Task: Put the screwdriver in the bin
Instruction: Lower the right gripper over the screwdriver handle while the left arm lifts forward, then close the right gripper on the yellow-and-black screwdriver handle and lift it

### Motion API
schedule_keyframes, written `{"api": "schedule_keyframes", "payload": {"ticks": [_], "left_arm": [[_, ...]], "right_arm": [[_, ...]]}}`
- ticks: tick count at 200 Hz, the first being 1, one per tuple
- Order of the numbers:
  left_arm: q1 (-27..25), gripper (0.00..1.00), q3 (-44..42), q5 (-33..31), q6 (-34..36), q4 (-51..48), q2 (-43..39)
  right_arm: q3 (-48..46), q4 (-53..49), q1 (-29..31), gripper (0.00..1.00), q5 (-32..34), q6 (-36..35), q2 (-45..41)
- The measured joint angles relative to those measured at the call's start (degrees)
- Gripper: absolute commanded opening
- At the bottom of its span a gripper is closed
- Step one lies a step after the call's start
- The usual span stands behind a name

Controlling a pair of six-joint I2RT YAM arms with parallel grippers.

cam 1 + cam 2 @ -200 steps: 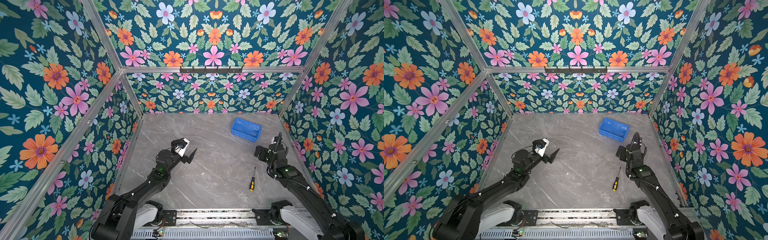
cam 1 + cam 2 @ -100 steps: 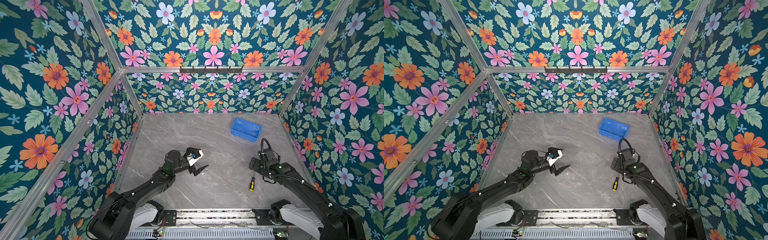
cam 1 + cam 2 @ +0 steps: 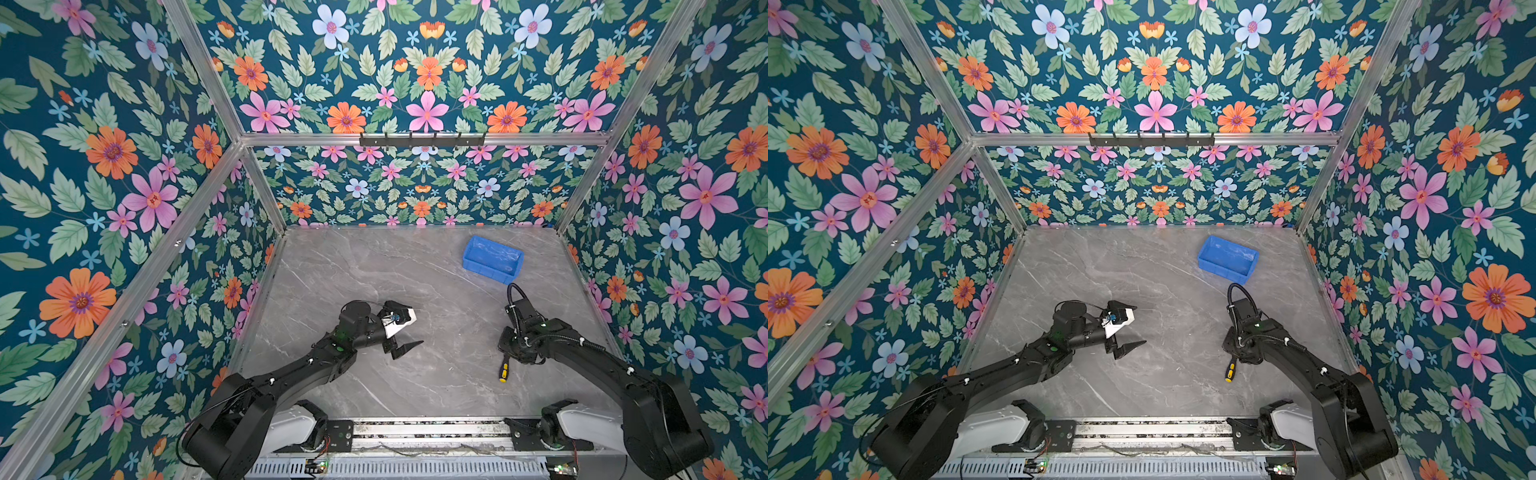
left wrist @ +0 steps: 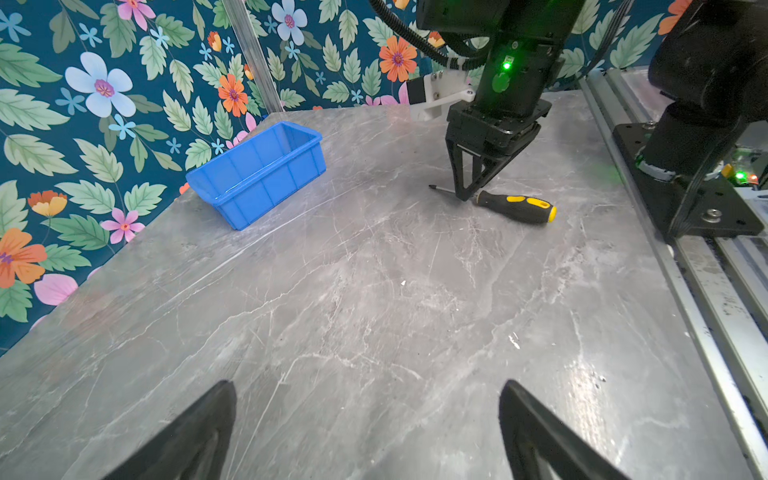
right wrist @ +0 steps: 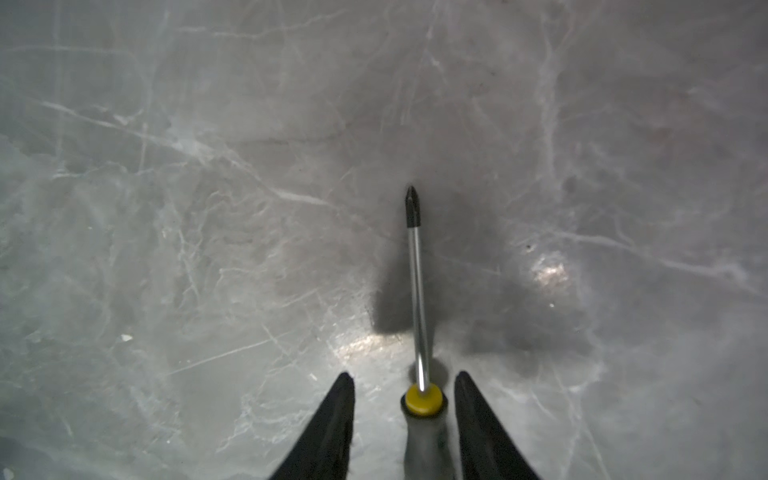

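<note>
The screwdriver [image 3: 503, 371] [image 3: 1229, 371] lies flat on the grey marble table, near right, with its yellow butt end toward the front rail. My right gripper [image 5: 403, 375] points straight down over it. Its jaws are open and narrow, and they straddle the front of the handle [image 5: 424, 432] with a gap on each side. The left wrist view shows its fingertips [image 4: 465, 194] down at table level where the shaft meets the handle of the screwdriver [image 4: 515, 206]. The blue bin [image 3: 484, 270] [image 3: 1225, 269] [image 4: 266, 183] stands far right. My left gripper [image 3: 409, 348] [image 4: 365, 386] hovers open over mid-table, holding nothing.
Floral walls close in the table on three sides. An aluminium rail [image 3: 415, 428] with both arm bases runs along the front edge. A black hook bar [image 3: 422, 139] hangs high on the back wall. A stretch of bare table lies between screwdriver and bin.
My right gripper swung down from an upright pose onto the screwdriver, and its jaws narrowed around the handle. The left arm reached further toward mid-table. Screwdriver and bin stayed put.
</note>
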Motion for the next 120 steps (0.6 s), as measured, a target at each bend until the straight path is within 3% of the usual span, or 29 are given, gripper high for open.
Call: {"api": "schedule_keyframes", "payload": {"ticks": [120], "left_arm": [[-1.3,1.00,-0.4,-0.7,1.1,-0.7,0.0]], "right_arm": [[-0.1,1.8,-0.1,0.09,2.4,0.0,3.9]]}}
